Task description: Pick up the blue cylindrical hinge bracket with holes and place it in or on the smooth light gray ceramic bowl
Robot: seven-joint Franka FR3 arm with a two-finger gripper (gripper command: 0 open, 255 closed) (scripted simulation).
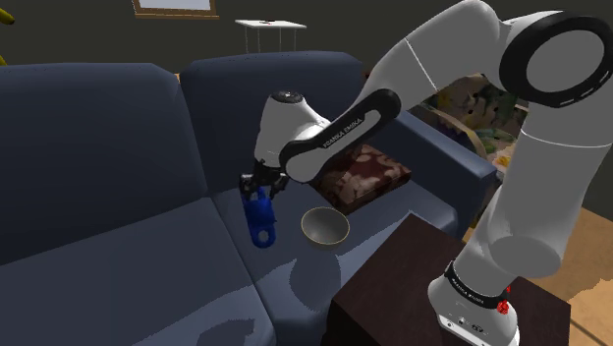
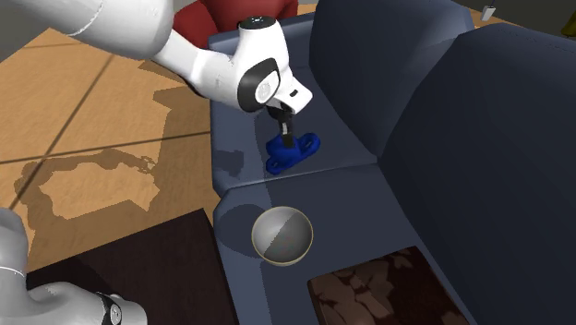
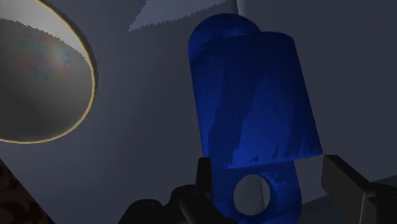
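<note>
Shoulder view — open fingers (image 3: 347, 184) at blue bracket (image 1: 260, 224) | navy sofa seat (image 1: 147, 265) | grey bowl (image 1: 325, 228) near | wooden floor (image 2: 74, 102)

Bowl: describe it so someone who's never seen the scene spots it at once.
On the dark blue sofa, the bowl sits on the seat between the blue bracket under the gripper and a brown patterned cushion. Alone among them it is round, open and grey, with a pale yellowish rim.

The blue bracket (image 3: 254, 108) looks matt, the bowl (image 1: 325, 227) smooth, the stand (image 1: 393, 280) dark wood.
</note>
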